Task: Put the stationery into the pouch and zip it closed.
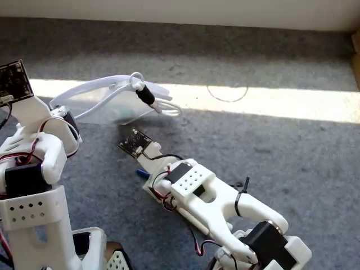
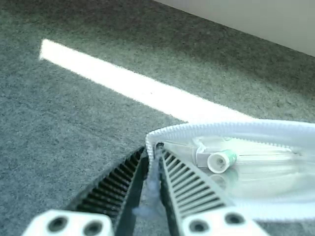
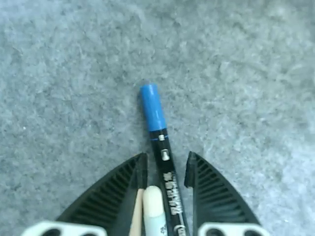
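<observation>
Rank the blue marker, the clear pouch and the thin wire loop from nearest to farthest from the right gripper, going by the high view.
1. blue marker: right at the right gripper, cap poking out beyond it.
2. pouch: farther up the picture, toward the left.
3. wire loop: farthest, up and to the right.

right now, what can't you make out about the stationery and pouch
- blue-capped marker: rear cut off by the right wrist view's edge; the right arm covers most of it in the high view.
- white item beside it: mostly cut off, kind unclear.
- pouch: far end beyond the left wrist view's edge.
</observation>
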### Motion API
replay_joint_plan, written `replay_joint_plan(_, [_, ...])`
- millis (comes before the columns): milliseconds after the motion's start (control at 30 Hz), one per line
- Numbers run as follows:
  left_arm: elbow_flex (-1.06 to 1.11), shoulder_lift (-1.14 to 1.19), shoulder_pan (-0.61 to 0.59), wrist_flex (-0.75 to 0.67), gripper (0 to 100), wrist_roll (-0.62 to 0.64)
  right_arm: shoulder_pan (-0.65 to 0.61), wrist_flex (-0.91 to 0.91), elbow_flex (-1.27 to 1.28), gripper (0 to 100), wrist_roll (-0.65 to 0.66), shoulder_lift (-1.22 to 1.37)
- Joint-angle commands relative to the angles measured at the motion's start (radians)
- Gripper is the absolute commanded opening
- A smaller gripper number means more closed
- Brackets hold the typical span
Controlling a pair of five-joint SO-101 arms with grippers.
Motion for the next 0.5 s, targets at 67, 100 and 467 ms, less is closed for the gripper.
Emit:
replay_joint_plan(67, [0.005,0.033,-0.005,-0.006,1,0.003,0.041,-0.016,-0.044,12.7,0.015,-0.005])
replay_joint_plan(100, [0.005,0.033,-0.005,-0.006,1,0.003,0.042,-0.016,-0.044,12.7,0.015,-0.004])
replay_joint_plan(467, [0.005,0.033,-0.005,-0.006,1,0.003,0.033,-0.013,-0.044,12.7,0.086,-0.004])
